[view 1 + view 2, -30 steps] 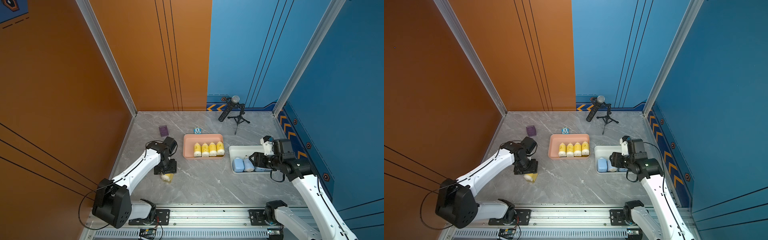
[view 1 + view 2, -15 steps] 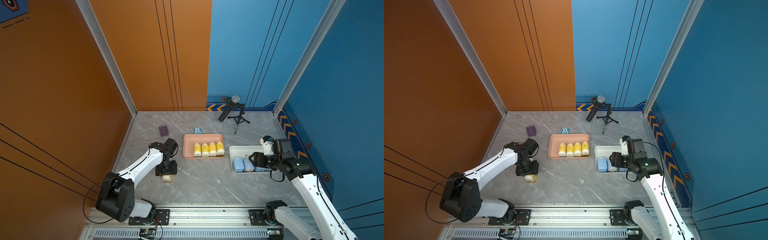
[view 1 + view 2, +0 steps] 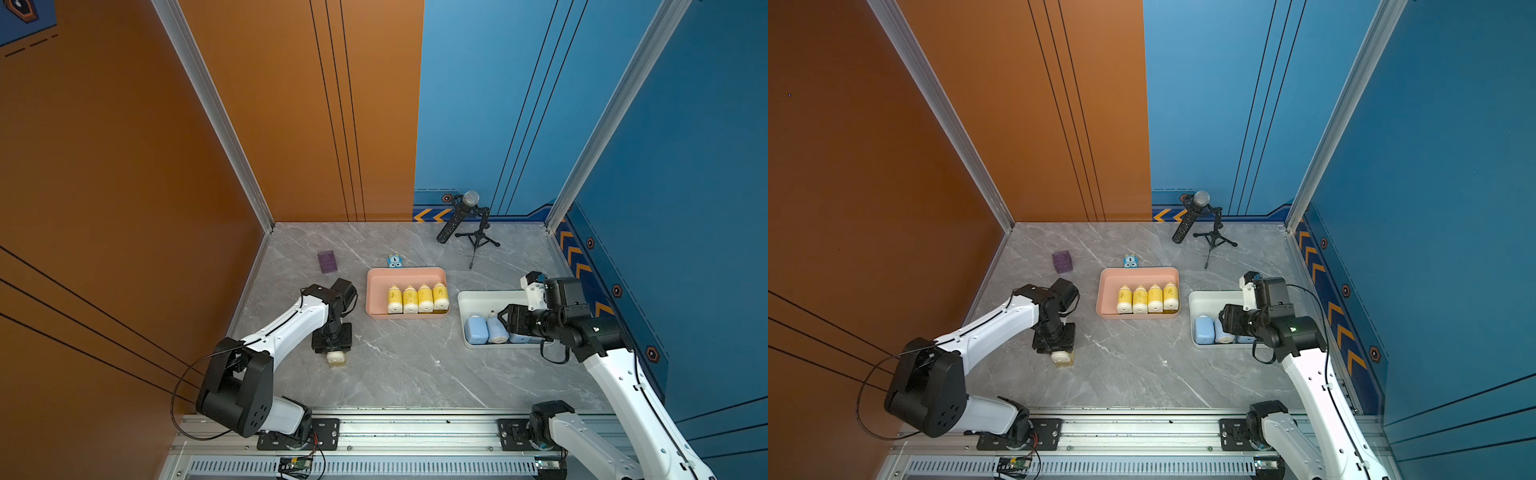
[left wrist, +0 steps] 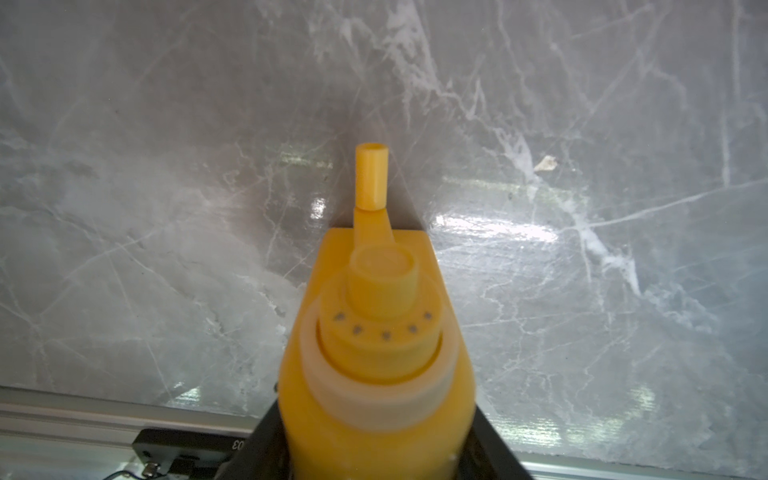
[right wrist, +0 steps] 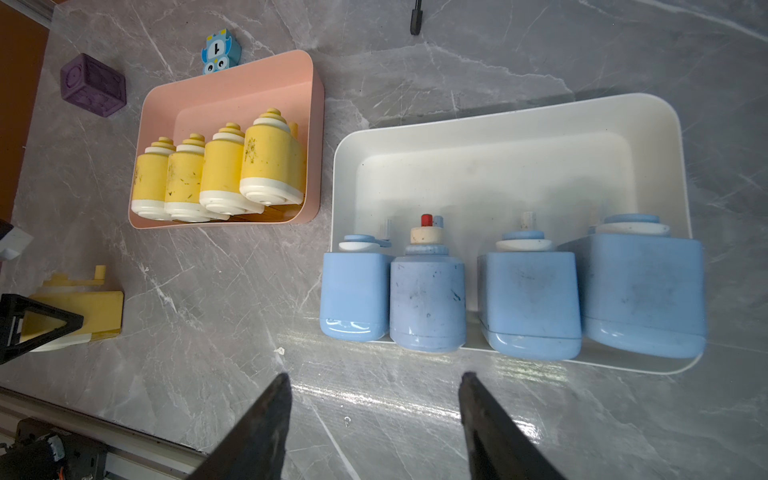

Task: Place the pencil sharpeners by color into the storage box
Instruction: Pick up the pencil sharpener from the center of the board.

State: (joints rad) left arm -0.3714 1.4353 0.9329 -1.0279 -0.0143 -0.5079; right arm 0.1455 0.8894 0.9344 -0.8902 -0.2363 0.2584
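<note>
Shifted slightly since earlier, left gripper [image 3: 333, 352] is pinched on one loose yellow sharpener [image 4: 374, 332]; right gripper [image 5: 377, 376] is spread. Four yellow sharpeners [image 3: 417, 298] and four blue sharpeners [image 5: 515, 299] are boxed, long axes front-to-back, caps rearward.

1. Held item: yellow pencil sharpener [image 4: 376, 374], whitish ring around neck, narrow peg beyond cap.
2. left gripper [image 4: 376, 440]: dark fingers [image 4: 262, 453] flush against both sides of sharpener body.
3. Under sharpener: grey marble tabletop [image 4: 166, 208]; aluminium rail [image 4: 83, 415] near sharpener base.
</note>
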